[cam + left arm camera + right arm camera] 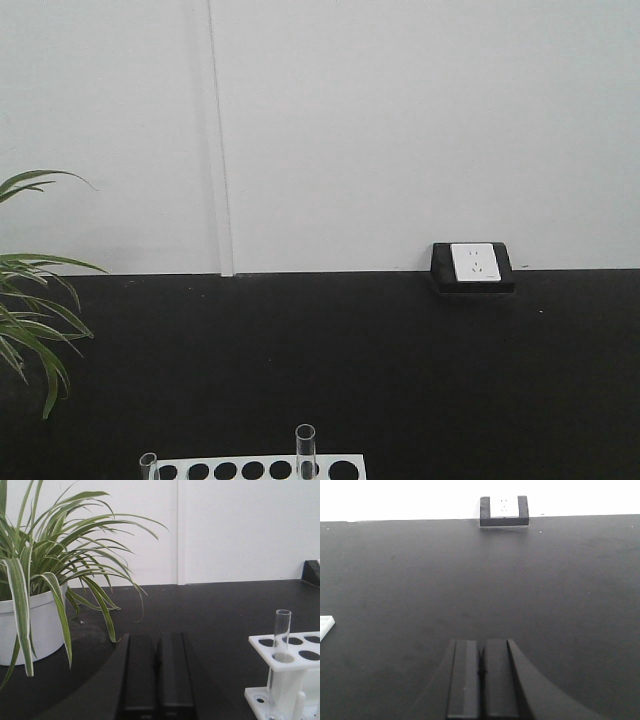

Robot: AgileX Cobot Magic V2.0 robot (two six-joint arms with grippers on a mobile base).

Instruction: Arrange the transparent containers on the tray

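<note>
The left gripper (158, 677), jaws clenched on nothing, hangs low over the black worktop (215, 610) beside a potted spider plant (45, 580). The right gripper (481, 680) is likewise clenched and empty. One test tube (305, 447) stands upright in the white rack (255, 469), and a second test tube (148, 465) stands at the rack's end.

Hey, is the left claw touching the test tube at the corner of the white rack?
Apart. The left wrist view shows bare black table between the shut left claw and the test tube standing in the white rack.
</note>
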